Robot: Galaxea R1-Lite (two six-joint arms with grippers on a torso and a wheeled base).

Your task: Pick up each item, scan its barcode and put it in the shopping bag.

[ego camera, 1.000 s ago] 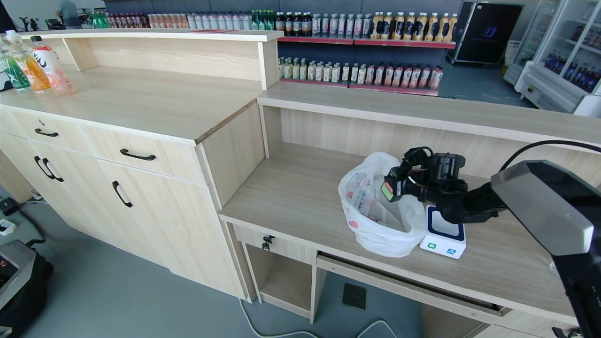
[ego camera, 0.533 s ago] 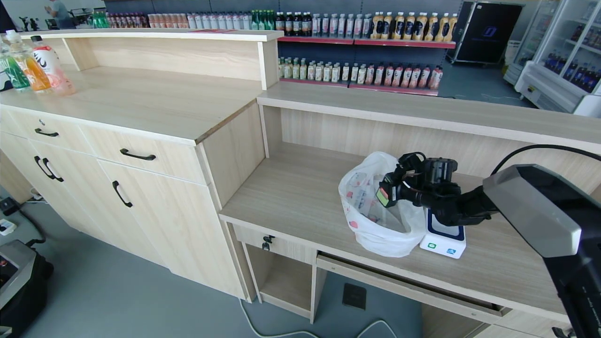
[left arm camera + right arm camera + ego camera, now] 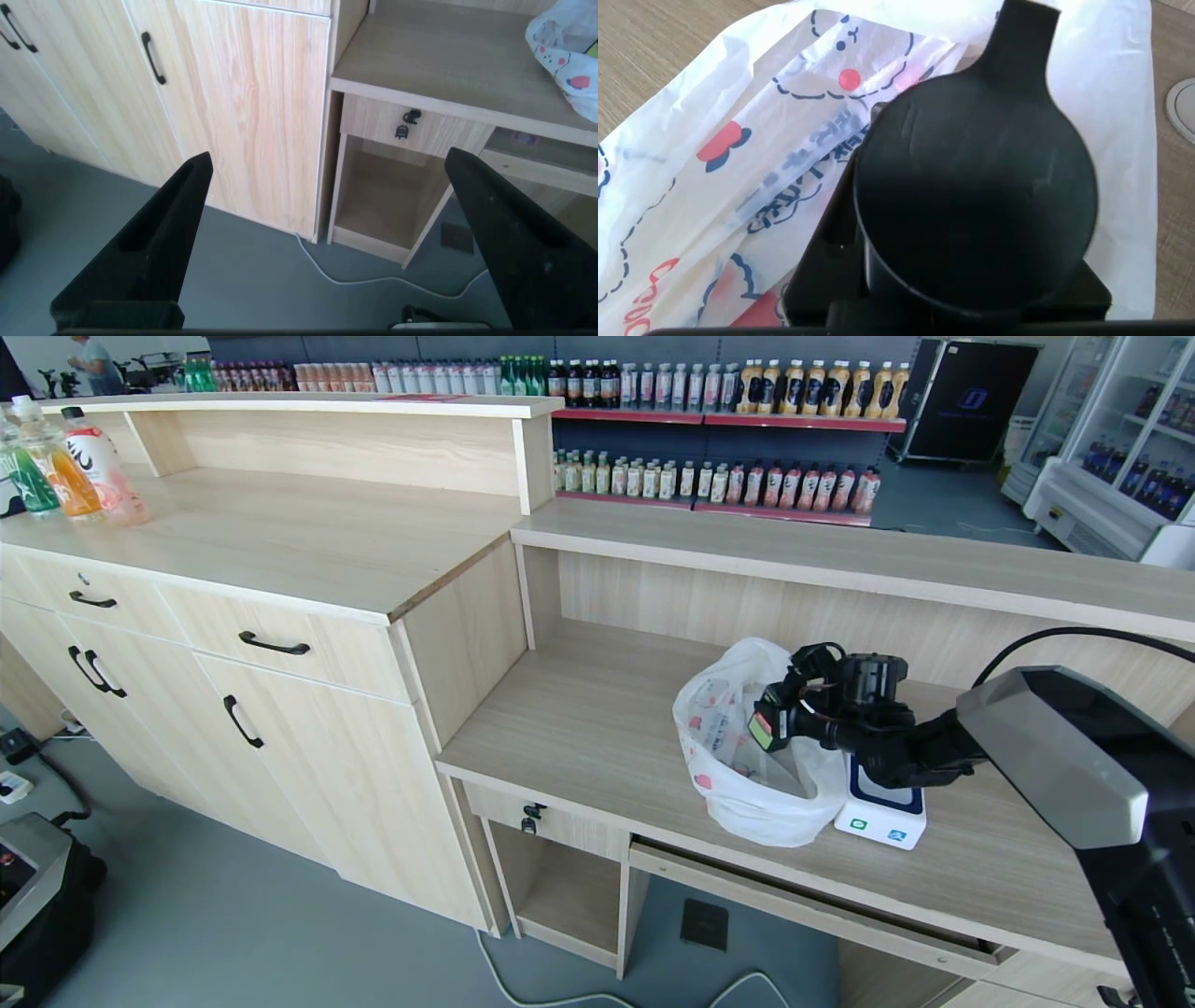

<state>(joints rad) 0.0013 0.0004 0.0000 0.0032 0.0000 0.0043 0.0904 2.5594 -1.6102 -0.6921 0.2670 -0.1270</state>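
Note:
A white printed shopping bag point(image 3: 747, 784) stands open on the low wooden counter point(image 3: 597, 719). Against its right side stands a white and blue scanner box point(image 3: 882, 812). My right gripper point(image 3: 775, 723) hangs over the bag's mouth, shut on a dark item with a green and red label point(image 3: 764, 730). From the right wrist, that dark round item point(image 3: 971, 196) covers the gripper, with the bag point(image 3: 738, 177) right beneath it. My left gripper point(image 3: 329, 159) is open, high over the grey floor in front of the cabinets. The bag's edge point(image 3: 570, 47) shows far off.
Three drink bottles point(image 3: 56, 457) stand at the far left of the higher counter point(image 3: 280, 541). A raised ledge point(image 3: 840, 560) runs behind the low counter. A pull-out tray point(image 3: 803, 905) sits under its front edge. Store shelves of bottles point(image 3: 709, 392) line the back.
My right gripper has come down a little and shifted slightly left, closer to the bag's mouth, still holding the dark item. Bag and scanner stayed put.

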